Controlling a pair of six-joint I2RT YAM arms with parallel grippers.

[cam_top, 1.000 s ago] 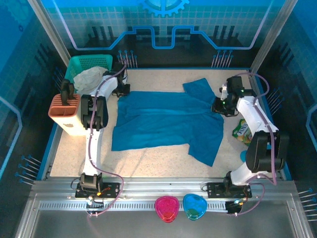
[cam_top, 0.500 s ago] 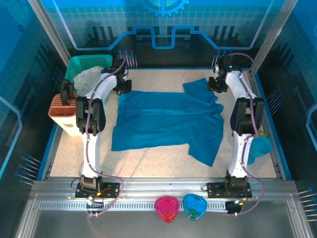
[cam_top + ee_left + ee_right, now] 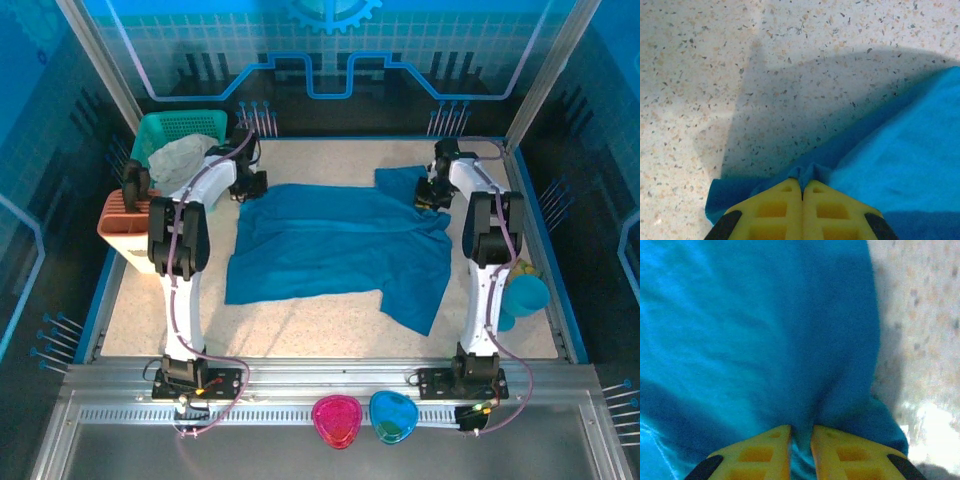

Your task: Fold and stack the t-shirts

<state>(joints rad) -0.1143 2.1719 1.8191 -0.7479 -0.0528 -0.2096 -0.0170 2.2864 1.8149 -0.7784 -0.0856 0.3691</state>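
The folding had hardly begun. The teal t-shirt (image 3: 330, 245) lay opened out across the middle of the worktop (image 3: 300, 335). Its body was spread wide, one sleeve reached toward the upper right of the frame, and another flap hung down toward the lower right. No crease had been turned over and no stack had been started, so by my reading every fold and the stacking itself remained to be done. A pale cloth (image 3: 183, 153) sat bunched in the green basket (image 3: 165, 127) at the upper left. Whether it was another garment I could not tell.

In the overhead view both arms were stretched far from their bases at the bottom of the frame toward its top. The left arm ran up the left side and its wrist turned inward, which put the left fingers (image 3: 250, 186) on the shirt's upper-left corner. The right arm stood almost straight up the right side, with the right fingers (image 3: 428, 197) brought down on the cloth near the upper-right sleeve.

The left wrist view showed the yellow pads pressed together with a small pleat of teal fabric nipped at their tips. The right wrist view showed the pads nearly closed, with the fabric not yet pinched in the narrow slot between them. It looked to me as if the shirt was being readied for a first fold or a straightening pull.
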